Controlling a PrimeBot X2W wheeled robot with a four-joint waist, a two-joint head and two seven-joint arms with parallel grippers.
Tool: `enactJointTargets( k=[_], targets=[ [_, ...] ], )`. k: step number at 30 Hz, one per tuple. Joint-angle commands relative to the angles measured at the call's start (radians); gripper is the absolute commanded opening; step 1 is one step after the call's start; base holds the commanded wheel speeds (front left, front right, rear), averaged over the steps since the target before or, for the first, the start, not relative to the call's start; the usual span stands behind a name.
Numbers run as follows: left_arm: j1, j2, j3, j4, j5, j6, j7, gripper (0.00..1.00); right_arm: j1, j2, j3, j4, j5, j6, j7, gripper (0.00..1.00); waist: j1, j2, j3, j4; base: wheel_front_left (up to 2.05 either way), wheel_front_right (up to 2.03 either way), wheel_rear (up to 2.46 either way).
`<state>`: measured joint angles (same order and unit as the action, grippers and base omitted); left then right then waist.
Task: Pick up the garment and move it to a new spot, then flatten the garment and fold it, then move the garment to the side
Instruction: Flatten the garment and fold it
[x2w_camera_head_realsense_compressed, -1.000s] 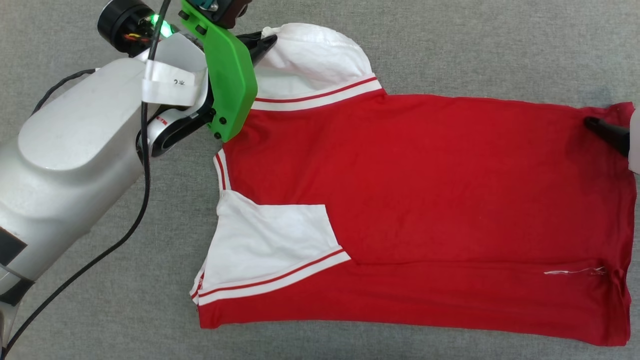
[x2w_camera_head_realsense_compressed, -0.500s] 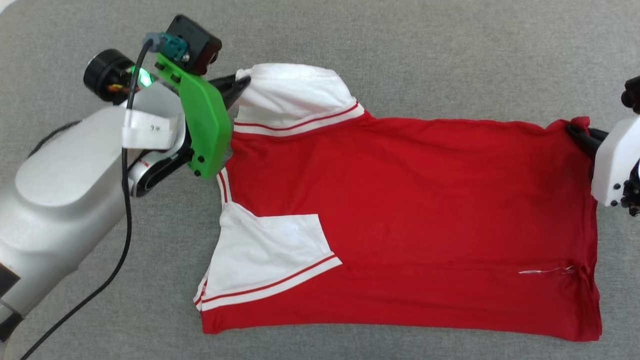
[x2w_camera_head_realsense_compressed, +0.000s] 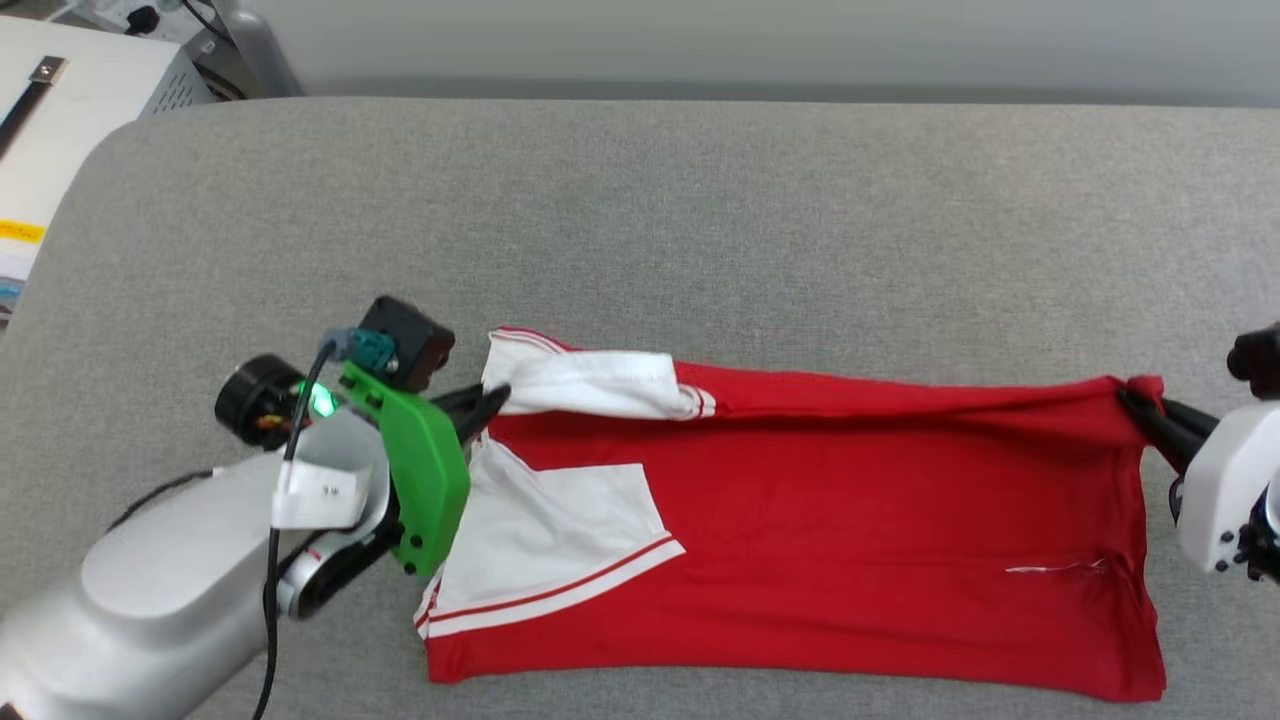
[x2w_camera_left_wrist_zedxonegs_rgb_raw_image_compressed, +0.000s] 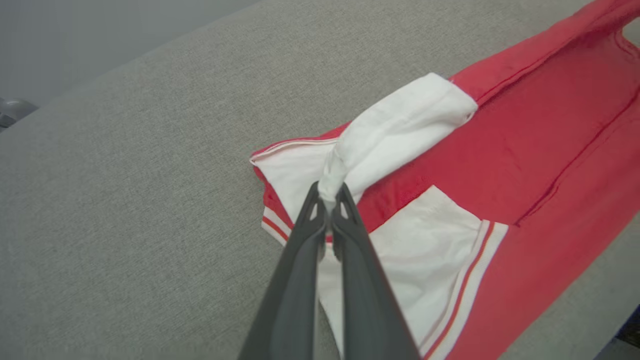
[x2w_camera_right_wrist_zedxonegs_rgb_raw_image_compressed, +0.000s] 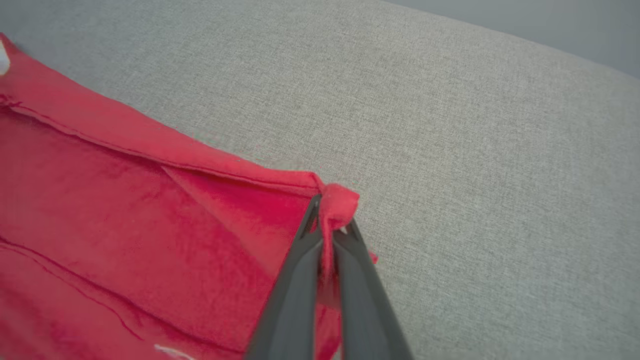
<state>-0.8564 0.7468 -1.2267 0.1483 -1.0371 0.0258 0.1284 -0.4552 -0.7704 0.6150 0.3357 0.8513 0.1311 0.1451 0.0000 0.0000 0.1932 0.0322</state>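
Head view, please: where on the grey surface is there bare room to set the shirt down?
The wide band between the shirt and the far edge of the surface is bare. Crowded: the shirt's ends, where the left tool and right tool pinch it, and the near-left corner under the left arm.

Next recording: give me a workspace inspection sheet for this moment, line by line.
Surface: grey woven fabric tabletop, rounded far-left corner.
Job's things: red T-shirt with white striped-trim sleeves, lying lengthwise, far edge pinched up at both ends.
Clutter: nothing seen.
Grippers: left gripper shut on the white sleeve; right gripper shut on the red hem corner.
Cables: black cable along the left forearm.
Surroundings: white cabinet at far left, grey wall behind.
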Motion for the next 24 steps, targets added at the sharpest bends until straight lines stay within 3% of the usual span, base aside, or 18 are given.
enactJointTargets(
  k=[1,13,19,20,21,22,24],
  targets=[
    [0.041,0.016,-0.003,-0.013,-0.008,0.016,-0.010,0.00,0.039,-0.004,-0.008,-0.011,0.014,0.000,-0.015,0.00,0.0000,0.0000,-0.035,0.002,0.00,0.00,0.00],
    [0.268,0.064,-0.029,-0.057,-0.056,0.091,-0.048,0.00,0.291,0.020,-0.085,-0.081,0.016,0.000,-0.054,0.00,0.0000,0.0000,-0.057,-0.016,0.00,0.00,0.00],
    [0.345,0.023,-0.035,-0.017,-0.078,0.097,-0.071,0.00,0.371,0.074,-0.118,-0.060,0.017,0.000,-0.018,0.00,0.0000,0.0000,-0.031,-0.022,0.00,0.00,0.00],
    [0.346,0.016,-0.032,-0.004,-0.074,0.103,-0.084,0.00,0.371,0.079,-0.122,-0.055,0.009,0.000,-0.019,0.10,0.0000,0.0000,-0.030,-0.022,0.00,0.00,0.00],
    [0.349,0.010,-0.025,0.005,-0.075,0.111,-0.098,0.27,0.371,0.087,-0.129,-0.056,0.013,0.000,-0.020,0.55,0.0000,0.0000,-0.031,-0.023,0.00,0.00,0.00],
    [0.354,0.004,-0.016,0.014,-0.076,0.123,-0.119,1.00,0.370,0.096,-0.139,-0.061,0.022,0.000,-0.023,1.00,0.0000,0.0000,-0.036,-0.025,0.00,0.00,0.00],
    [0.363,-0.005,0.001,0.026,-0.071,0.144,-0.163,1.00,0.372,0.104,-0.159,-0.082,0.045,0.000,-0.026,1.00,0.0000,0.0000,-0.046,-0.027,0.00,0.00,0.00]
  ],
)
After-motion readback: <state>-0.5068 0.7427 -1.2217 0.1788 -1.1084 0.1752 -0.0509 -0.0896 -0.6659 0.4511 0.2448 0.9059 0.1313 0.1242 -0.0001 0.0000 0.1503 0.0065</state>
